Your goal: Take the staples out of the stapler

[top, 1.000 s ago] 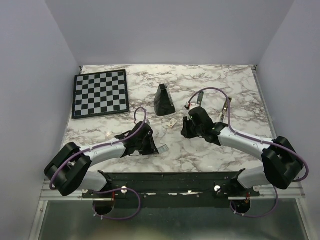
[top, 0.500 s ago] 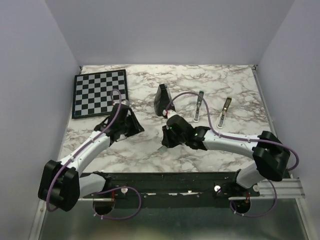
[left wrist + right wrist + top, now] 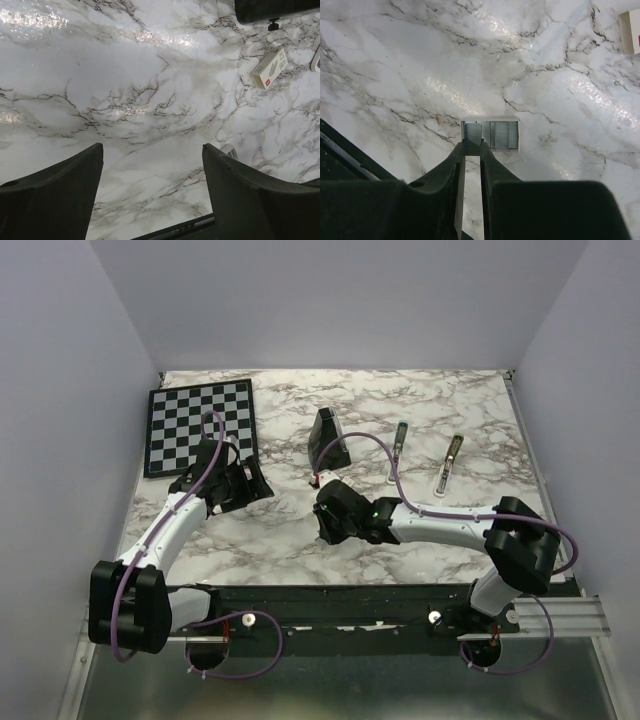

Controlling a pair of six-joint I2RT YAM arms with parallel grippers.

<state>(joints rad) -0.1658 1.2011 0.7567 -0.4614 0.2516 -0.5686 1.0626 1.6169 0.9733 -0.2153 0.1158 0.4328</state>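
The right hand [image 3: 472, 144] is hanging just in front of the black wedge [image 3: 327, 440]. Its fingers are drawn narrow and are pinching the near edge of the staples [image 3: 497, 134], a ridged silver strip showing against the marble worktop [image 3: 480, 420]. The stapler [image 3: 398, 452] is lying flat just right of the wedge, its teal end pointing away from the arms. The left hand [image 3: 152, 147] is hovering left of the wedge, spread wide and holding nothing.
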